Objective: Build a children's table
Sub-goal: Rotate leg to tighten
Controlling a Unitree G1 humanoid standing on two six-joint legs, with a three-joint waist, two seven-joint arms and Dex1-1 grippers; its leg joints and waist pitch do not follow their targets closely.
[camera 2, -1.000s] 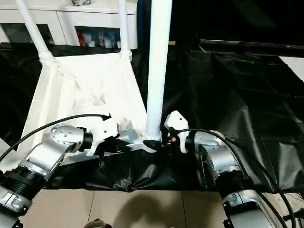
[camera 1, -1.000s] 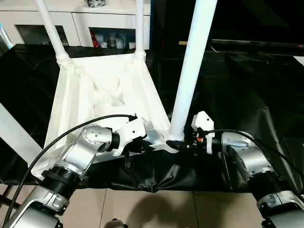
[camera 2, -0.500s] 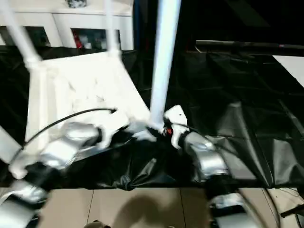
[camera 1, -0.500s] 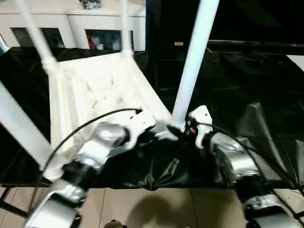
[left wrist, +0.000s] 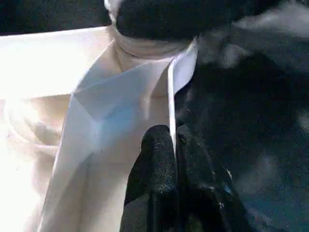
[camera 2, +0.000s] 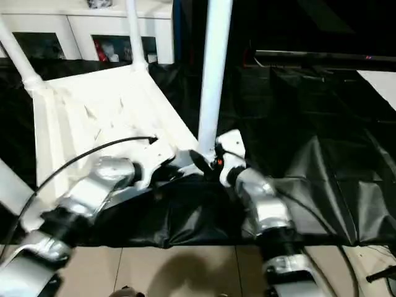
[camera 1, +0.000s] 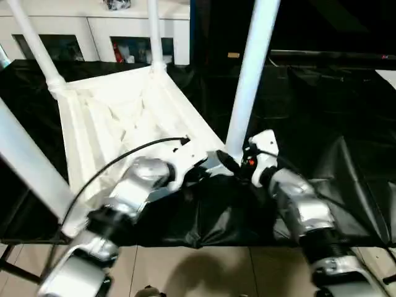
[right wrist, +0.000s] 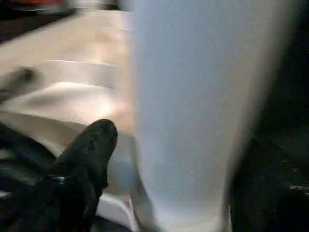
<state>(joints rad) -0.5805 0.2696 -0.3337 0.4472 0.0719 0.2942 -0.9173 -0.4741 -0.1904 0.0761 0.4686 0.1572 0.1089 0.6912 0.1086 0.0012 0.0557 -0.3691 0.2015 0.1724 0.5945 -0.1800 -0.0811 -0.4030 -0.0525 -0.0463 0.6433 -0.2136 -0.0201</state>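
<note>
The children's table lies upside down on black cloth, its white top (camera 1: 117, 111) ribbed underneath. Legs stand in the corner sockets: far left (camera 1: 34, 43), far right (camera 1: 153, 31), near left (camera 1: 25, 161) and near right (camera 1: 250, 68). My left gripper (camera 1: 207, 170) is shut on the top's thin raised rim (left wrist: 170, 96), just beside the near right socket. My right gripper (camera 1: 234, 162) sits at the base of the near right leg (right wrist: 193, 111), open. One black finger (right wrist: 91, 150) stands a little apart from the leg's side.
A white cabinet with glass doors (camera 1: 93, 31) stands behind the work. Wrinkled black cloth (camera 1: 322, 111) covers the surface to the right and hangs over the front edge. Below that edge is tiled floor (camera 1: 204, 272).
The table has turned, its far end swinging left. My right gripper's fingers have spread away from the near right leg. My left gripper still pinches the rim.
</note>
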